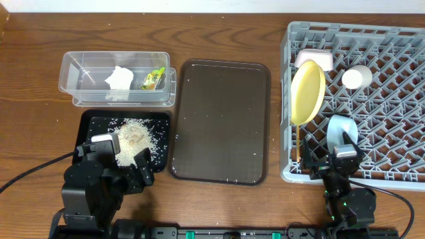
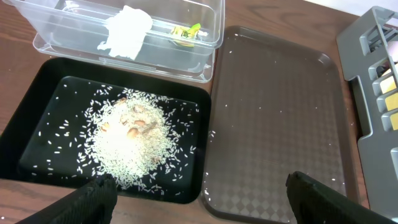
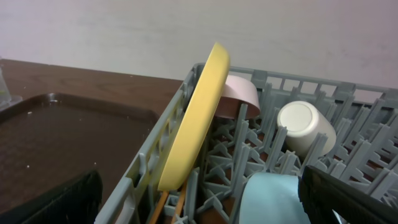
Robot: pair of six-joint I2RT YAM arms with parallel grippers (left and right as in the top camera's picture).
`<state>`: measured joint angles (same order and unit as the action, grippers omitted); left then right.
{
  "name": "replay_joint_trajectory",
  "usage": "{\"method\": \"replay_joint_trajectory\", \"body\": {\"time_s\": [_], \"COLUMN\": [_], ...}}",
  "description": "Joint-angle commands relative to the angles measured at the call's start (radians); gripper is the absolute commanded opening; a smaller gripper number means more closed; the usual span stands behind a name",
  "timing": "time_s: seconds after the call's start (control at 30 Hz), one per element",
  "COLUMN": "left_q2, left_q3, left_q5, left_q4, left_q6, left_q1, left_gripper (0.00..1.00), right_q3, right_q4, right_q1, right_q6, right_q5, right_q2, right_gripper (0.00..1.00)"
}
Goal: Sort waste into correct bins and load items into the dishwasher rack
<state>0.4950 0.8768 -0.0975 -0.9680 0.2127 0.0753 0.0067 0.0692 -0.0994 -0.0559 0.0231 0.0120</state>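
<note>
The clear tub [image 1: 80,73] at the back left holds the crumpled white tissue [image 1: 119,78] and the green-and-yellow wrapper [image 1: 153,79]; both also show in the left wrist view, tissue [image 2: 127,29] and wrapper [image 2: 185,30]. The black tray [image 1: 93,123] holds a heap of rice [image 1: 133,139], also seen in the left wrist view [image 2: 134,143]. The grey rack [image 1: 398,99] holds the upright yellow plate [image 1: 307,93], white bowl [image 1: 315,60], pale cup [image 1: 356,78], light blue bowl [image 1: 340,133] and chopsticks [image 3: 174,205]. My left gripper [image 2: 199,199] is open and empty above the tray's near edge. My right gripper [image 3: 199,199] is open and empty at the rack's near edge.
A large dark brown serving tray [image 1: 222,119] lies between the bins and the rack, with a few stray rice grains on it. The wooden table [image 1: 33,119] shows at the left and back. A wall rises behind the rack in the right wrist view.
</note>
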Motion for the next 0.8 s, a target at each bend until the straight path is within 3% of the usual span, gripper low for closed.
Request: {"method": "replay_joint_trajectory", "body": {"time_s": [0.0, 0.77], "left_q2": [-0.002, -0.01], "left_q3": [-0.002, -0.004], "left_q5": [0.016, 0.018], "left_q4": [0.001, -0.008], "left_q6": [0.006, 0.005], "left_q1": [0.005, 0.005], "left_gripper": [0.9, 0.9], "right_q3": [-0.001, -0.001], "right_q4": [0.003, 0.003], "right_q1": [-0.005, -0.005], "right_q6": [-0.01, -0.011], "right_q5": [0.011, 0.011], "right_q2": [-0.007, -0.007], "right_gripper": [0.99, 0.99]}}
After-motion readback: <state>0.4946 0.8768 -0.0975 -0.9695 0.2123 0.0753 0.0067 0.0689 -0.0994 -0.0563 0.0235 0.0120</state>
